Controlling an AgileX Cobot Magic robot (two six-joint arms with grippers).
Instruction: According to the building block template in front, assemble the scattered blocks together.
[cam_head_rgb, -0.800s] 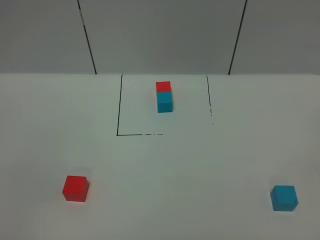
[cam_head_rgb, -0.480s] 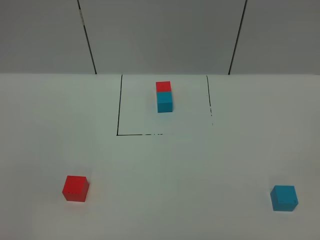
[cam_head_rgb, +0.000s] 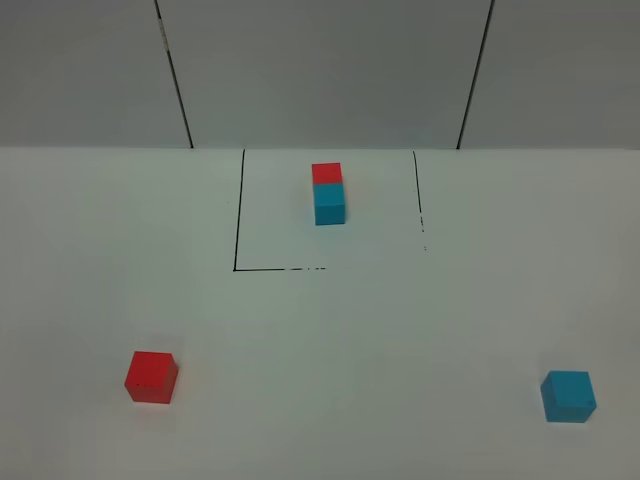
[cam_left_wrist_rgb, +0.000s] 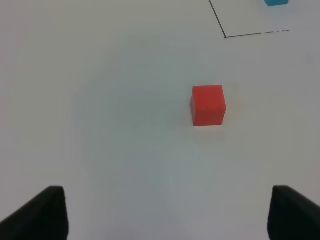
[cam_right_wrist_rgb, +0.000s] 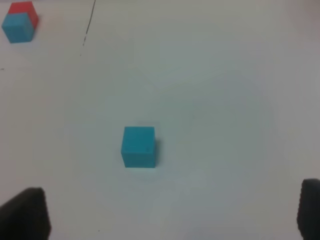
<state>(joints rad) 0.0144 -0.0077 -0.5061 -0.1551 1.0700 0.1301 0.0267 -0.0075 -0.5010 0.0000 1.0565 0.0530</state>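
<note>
Exterior high view, from left to right: the red cube (cam_head_rgb: 151, 377) sits alone on the white table (cam_head_rgb: 320, 330) at the near left, one corner turned a little toward the camera. Farther back, near the middle, a thin black outline (cam_head_rgb: 238, 215) marks three sides of a square on the table. Inside that square stands the building block template (cam_head_rgb: 328, 193), its red half touching its cyan half, with the red half on the far side and the cyan half nearer the camera. The template lies close to the far edge of the table and about midway between the outline's two side lines. At the near right the cyan cube (cam_head_rgb: 568, 396) rests flat on the table, well apart from the red cube and from the template.

On the left wrist view the left gripper (cam_left_wrist_rgb: 170, 212) is spread wide, its two dark fingertips at opposite sides of the picture, and it holds nothing. The red cube (cam_left_wrist_rgb: 208, 105) lies on the table ahead of it, untouched, and a corner of the outline (cam_left_wrist_rgb: 225, 36) shows beyond.

On the right wrist view the right gripper (cam_right_wrist_rgb: 167, 210) is likewise spread wide and grips nothing. The cyan cube (cam_right_wrist_rgb: 138, 146) lies ahead of it, clear of both fingertips. The template (cam_right_wrist_rgb: 20, 22) shows far beyond, next to one outline stroke.
</note>
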